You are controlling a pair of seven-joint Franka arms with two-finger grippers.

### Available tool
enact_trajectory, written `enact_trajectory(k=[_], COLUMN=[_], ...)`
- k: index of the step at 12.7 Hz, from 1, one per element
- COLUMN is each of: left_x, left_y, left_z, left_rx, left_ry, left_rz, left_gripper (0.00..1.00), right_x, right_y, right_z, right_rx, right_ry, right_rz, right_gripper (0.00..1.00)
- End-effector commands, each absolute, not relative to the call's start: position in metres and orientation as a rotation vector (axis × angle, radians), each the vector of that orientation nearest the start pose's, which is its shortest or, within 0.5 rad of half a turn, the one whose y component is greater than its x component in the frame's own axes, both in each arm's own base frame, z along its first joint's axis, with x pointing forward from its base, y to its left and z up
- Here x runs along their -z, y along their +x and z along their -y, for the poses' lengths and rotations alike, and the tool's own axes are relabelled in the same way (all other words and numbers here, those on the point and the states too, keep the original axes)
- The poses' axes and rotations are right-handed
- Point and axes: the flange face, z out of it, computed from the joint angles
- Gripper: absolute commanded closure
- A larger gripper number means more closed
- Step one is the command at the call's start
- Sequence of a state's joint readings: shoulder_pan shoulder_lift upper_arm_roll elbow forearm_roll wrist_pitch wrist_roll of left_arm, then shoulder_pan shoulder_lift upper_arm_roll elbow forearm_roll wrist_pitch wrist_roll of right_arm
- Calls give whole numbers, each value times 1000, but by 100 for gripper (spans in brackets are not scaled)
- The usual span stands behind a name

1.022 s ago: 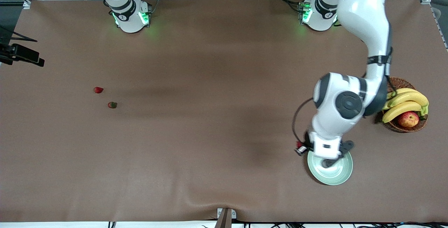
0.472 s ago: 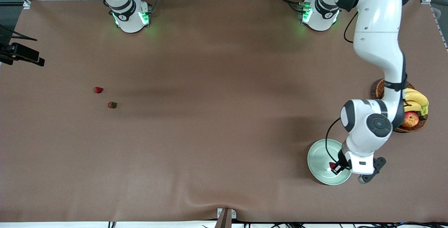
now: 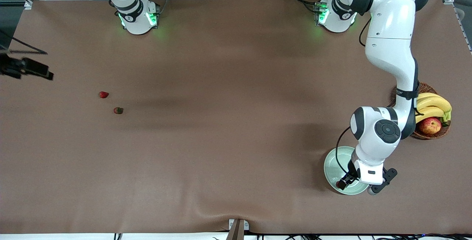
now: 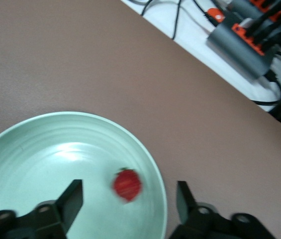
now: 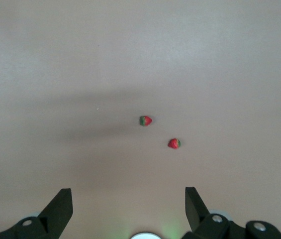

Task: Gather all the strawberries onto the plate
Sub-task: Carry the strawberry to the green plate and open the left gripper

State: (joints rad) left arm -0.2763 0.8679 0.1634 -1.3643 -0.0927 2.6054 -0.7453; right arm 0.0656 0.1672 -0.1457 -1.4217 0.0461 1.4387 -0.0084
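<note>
The pale green plate (image 3: 333, 166) lies near the front camera toward the left arm's end of the table. My left gripper (image 3: 359, 181) hangs over it, open and empty. In the left wrist view one strawberry (image 4: 127, 184) is in the plate (image 4: 41, 164) close to its rim, blurred, between my spread left gripper (image 4: 129, 191) fingers. Two more strawberries (image 3: 103, 94) (image 3: 118, 110) lie on the table toward the right arm's end. My right gripper (image 5: 128, 199) is open and empty, high above the table, and sees both berries (image 5: 145, 120) (image 5: 174, 143).
A brown wicker basket (image 3: 437, 133) with bananas (image 3: 433, 103) and a red-yellow apple (image 3: 430, 125) stands beside the left arm's elbow, farther from the front camera than the plate. A dark piece of gear (image 3: 29, 69) juts in at the right arm's end.
The left hand swung across the plate toward the basket's end, then edged back a little. The dark gear at the right arm's end shifted. The two table strawberries have not moved.
</note>
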Motion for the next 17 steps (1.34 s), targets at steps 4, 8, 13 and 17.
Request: enact_trajectory(k=[4, 8, 13, 17], left_x=[-320, -360, -343, -327], left_y=[711, 676, 656, 657], left_z=[134, 194, 256, 254], left_rx=[554, 395, 303, 276], left_ry=[-3086, -3181, -3245, -3237], left_rz=[880, 794, 739, 717], left_gripper=[0, 0, 0, 0], right_x=[-357, -240, -191, -178], right_y=[603, 585, 576, 565], right_z=[38, 40, 46, 47], right_rx=[-362, -389, -494, -553], right_ry=[-3096, -3111, -3088, -3069], right_rz=[-147, -70, 67, 102], right_gripper=[0, 0, 0, 24])
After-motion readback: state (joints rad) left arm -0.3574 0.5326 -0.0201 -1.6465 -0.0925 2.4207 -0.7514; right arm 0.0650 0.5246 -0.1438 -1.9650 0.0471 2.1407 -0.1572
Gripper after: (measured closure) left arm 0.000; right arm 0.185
